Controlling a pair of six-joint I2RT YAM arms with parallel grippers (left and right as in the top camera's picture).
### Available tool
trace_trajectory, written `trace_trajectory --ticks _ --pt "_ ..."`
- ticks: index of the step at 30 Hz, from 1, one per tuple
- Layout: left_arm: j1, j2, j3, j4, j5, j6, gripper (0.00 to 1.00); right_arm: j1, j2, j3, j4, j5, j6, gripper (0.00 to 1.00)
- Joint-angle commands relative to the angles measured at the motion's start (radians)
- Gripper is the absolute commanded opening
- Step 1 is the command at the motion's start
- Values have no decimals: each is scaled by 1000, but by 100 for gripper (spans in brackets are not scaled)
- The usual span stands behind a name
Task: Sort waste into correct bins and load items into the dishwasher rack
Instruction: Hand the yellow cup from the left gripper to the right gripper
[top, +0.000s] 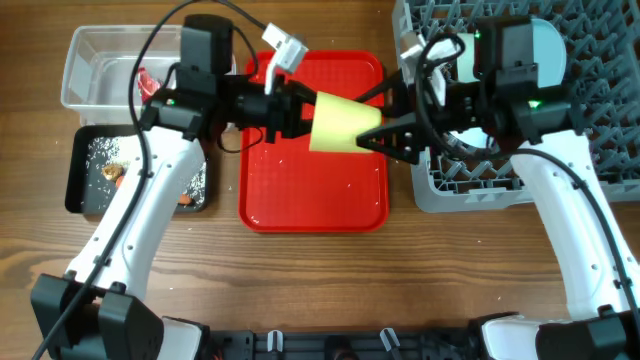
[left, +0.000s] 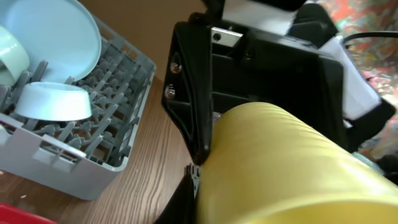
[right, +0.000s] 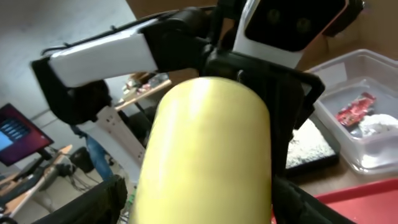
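Right jaws: spread around the narrow end of the yellow cup (top: 340, 122), one on each side, not yet pinching it.
Left jaws: meet the cup's wide end; whether they grip it or merely touch it cannot be told.
Cup: aloft over the red tray (top: 310, 195), lying on its side between both sets of jaws.
Long axis: runs left to right across the tabletop (top: 320, 280), wide end toward the left arm, narrow end toward the right.
Rack (top: 460, 198): just right of the tray, beside the right arm, so that arm is the likelier one to carry the cup there.
Judged step: a mid-air handover.
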Motion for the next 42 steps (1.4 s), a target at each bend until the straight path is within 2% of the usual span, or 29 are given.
trace_trajectory --ticks 1,5,8,9,11,13,19,27,38,42 --pt "-15 13 5 0 -88 16 4 42 5 -5 33 31 73 72" --pt "-14 13 5 0 -88 16 4 47 5 -5 39 49 74 59" --pt "-14 13 5 4 -86 15 4 47 5 -5 38 63 74 60" --pt "-14 13 5 8 -80 12 4 48 5 -6 34 77 74 66" --pt "-13 13 5 34 -32 12 4 47 5 -8 33 88 71 88" --pt "-13 13 5 86 15 -8 4 47 5 -8 47 87 71 93" --pt "27 13 5 110 39 -22 4 47 5 -8 67 114 70 83" --pt "105 13 5 109 151 -21 4 47 5 -8 65 180 44 81" --pt "58 13 5 109 150 -21 4 47 5 -8 148 119 76 82" --pt "58 13 5 109 149 -21 4 47 5 -7 152 119 78 78"
